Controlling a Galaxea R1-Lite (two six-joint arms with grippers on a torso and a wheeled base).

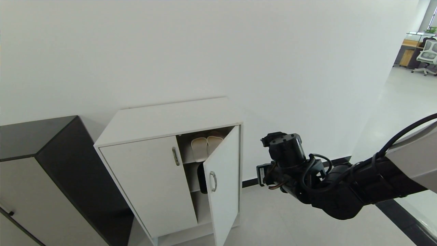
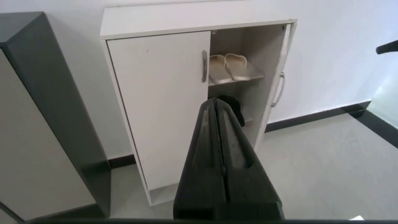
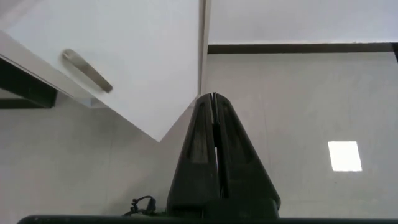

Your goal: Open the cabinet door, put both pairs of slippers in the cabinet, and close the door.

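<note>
The white cabinet [image 1: 170, 118] stands against the wall with its left door [image 1: 150, 184] closed and its right door [image 1: 222, 177] partly open. A beige pair of slippers [image 1: 205, 146] lies on the top shelf, and a dark pair [image 1: 202, 177] sits on the shelf below. My right gripper [image 1: 263, 175] hangs shut and empty to the right of the open door, a short way from its outer face. In the right wrist view the shut gripper [image 3: 214, 109] is just below the door [image 3: 137, 56] and its handle [image 3: 87, 70]. My left gripper [image 2: 215, 109] is shut and empty, in front of the cabinet opening.
A dark cabinet [image 1: 34, 171] stands close on the white cabinet's left. A white wall with a black baseboard [image 1: 251, 182] runs behind. Pale floor [image 1: 290, 222] lies open in front and to the right. An office chair [image 1: 426, 54] stands far off at the right.
</note>
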